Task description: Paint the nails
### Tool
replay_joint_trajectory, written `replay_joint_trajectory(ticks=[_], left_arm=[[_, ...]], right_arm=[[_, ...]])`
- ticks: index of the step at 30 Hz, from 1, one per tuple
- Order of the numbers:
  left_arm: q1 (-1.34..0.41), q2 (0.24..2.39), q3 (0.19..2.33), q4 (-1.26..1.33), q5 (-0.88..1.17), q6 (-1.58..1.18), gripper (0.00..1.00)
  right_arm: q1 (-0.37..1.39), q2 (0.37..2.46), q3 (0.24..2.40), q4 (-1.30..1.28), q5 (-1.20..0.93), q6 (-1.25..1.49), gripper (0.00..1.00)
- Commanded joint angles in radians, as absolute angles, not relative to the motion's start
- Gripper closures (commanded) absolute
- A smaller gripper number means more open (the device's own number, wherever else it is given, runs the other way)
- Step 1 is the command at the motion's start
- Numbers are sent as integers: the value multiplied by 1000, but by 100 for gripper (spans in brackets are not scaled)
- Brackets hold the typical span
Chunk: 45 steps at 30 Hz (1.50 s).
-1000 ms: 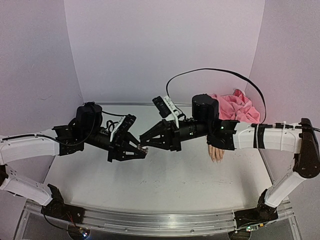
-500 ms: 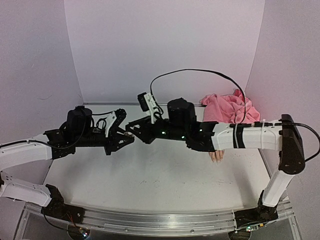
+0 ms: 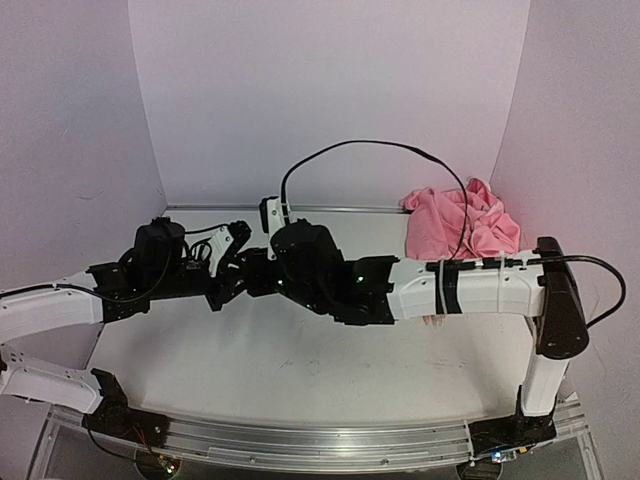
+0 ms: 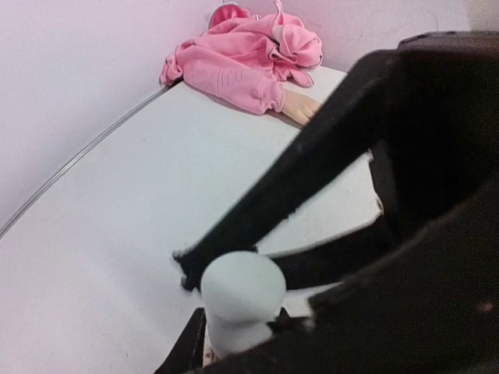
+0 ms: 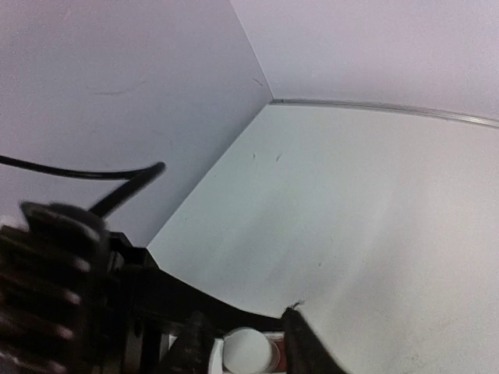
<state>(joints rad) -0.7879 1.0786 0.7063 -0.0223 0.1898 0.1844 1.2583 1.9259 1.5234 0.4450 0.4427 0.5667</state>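
Top: L tool (image 3: 226,282) and R tool (image 3: 252,272) meet well apart from pink sleeve (image 3: 462,225); L wrist: L tool grasps polish bottle (image 4: 235,331), white cap (image 4: 242,287) on, nails on distant mannequin hand (image 4: 300,107) unreadable; R wrist: R tool straddles cap, unclamped, so est. painting not begun.

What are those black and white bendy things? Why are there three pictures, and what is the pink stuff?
They are two robot arms, a left arm and a right arm, each ending in a two-finger pincer. One picture looks down from above. The other two come from small cameras on the arms' wrists. On the white table lies a pink sleeve with a doll-like hand sticking out. The left pincer holds a small bottle with a white cap. The right pincer has its fingers on either side of that cap, not squeezing it yet.
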Motion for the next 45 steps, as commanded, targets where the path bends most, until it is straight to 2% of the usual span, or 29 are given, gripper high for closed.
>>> replay_joint_trajectory(ticks=[1,2,6,8,12,17,19,21,22,23,28,34,43,45], left_arm=[[-798,1056,770,224,224,194,100],[-798,1059,771,224,234,194,100],[-798,1076,775,225,278,196,100],[-798,1084,777,224,316,191,100],[-798,1107,792,224,512,181,100],[-798,1186,837,222,860,117,100],[-798,1223,858,222,972,79,100],[-798,1251,875,222,1044,53,100],[-798,1262,882,222,1066,44,100],[-799,1271,885,222,1082,37,100],[-802,1291,890,223,1105,29,100],[-810,1299,891,222,1115,30,100],[-813,1298,889,223,1120,34,100],[-815,1301,891,222,1123,33,100]], right_arm=[[1237,1806,1465,397,208,516,49],[1216,1776,1444,406,159,502,40],[1132,1637,1317,459,-28,462,15],[1089,1590,1264,485,-180,433,8],[1024,1520,1167,528,-393,361,6],[968,1436,1058,629,-655,264,9],[966,1434,1052,629,-755,209,15],[965,1437,1054,631,-824,169,27],[965,1443,1062,631,-842,161,37],[964,1452,1073,631,-851,160,41],[965,1509,1133,630,-877,155,40],[963,1580,1220,633,-939,173,48],[964,1669,1295,648,-1034,229,75],[963,1681,1304,651,-1038,243,76]])
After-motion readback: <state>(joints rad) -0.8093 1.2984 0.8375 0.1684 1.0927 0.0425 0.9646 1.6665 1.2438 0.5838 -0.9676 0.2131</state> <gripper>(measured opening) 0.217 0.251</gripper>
